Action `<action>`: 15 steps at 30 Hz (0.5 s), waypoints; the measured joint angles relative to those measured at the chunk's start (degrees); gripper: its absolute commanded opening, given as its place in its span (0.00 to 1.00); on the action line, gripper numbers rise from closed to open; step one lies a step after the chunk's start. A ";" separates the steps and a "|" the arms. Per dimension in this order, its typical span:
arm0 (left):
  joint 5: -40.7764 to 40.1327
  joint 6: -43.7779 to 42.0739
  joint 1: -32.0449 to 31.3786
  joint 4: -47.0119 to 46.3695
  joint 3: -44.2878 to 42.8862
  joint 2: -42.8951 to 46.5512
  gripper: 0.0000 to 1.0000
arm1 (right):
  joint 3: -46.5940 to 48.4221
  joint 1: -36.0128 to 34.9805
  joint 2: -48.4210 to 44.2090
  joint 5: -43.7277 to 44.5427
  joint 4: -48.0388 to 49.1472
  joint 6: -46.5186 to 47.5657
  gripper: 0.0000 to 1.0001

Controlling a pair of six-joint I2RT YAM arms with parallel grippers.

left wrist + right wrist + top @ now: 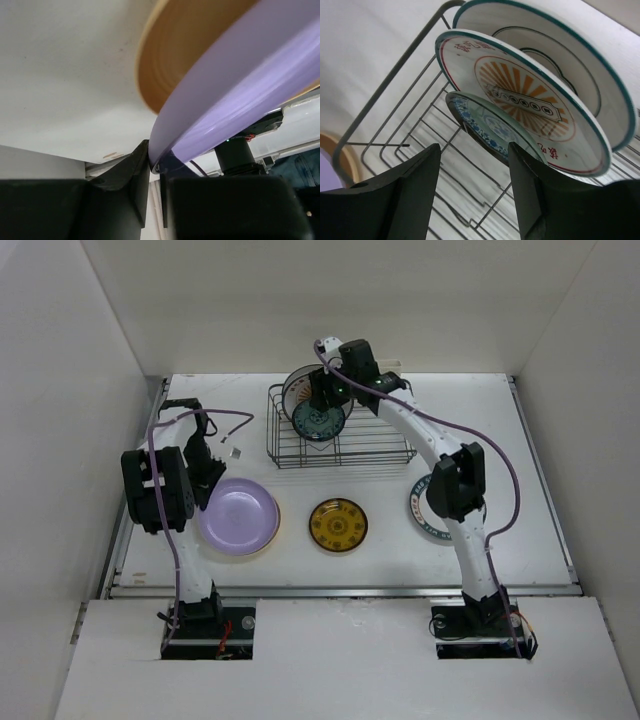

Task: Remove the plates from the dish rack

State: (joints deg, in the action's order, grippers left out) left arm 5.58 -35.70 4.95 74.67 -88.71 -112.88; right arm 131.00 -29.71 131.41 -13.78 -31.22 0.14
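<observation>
The dark wire dish rack stands at the back middle; its wires also show in the right wrist view. Three plates stand upright in it: a small teal patterned one, a white one with an orange sunburst, and a white teal-rimmed one. My right gripper is open just in front of the small teal plate. My left gripper is shut on the rim of the lavender plate, which is held tilted above a pale yellow plate at the table's left.
A small ochre patterned plate lies flat at the middle front. A white plate with a dark patterned rim lies at the right, partly under my right arm. A small pale object sits left of the rack. White walls close in the table.
</observation>
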 measured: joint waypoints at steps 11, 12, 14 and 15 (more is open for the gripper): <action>-1.62 0.15 -0.11 -0.09 -0.42 -2.78 0.55 | 2.16 -0.74 5.79 6.16 0.28 -1.03 0.67; -1.66 0.15 -0.11 -0.02 -0.57 -2.78 0.57 | 2.34 -0.92 5.97 6.62 0.26 -1.05 0.67; -1.86 0.20 -0.11 0.20 -1.51 -2.78 0.57 | 2.58 -1.25 6.25 7.58 0.26 -1.05 0.67; -1.92 0.22 -0.11 0.35 -2.47 -2.78 0.57 | 3.04 -1.46 6.49 8.15 0.11 -1.05 0.67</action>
State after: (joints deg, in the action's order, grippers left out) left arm 3.66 -35.48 4.84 75.02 -91.18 -115.66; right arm 134.04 -31.18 137.91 -5.63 -31.11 -0.91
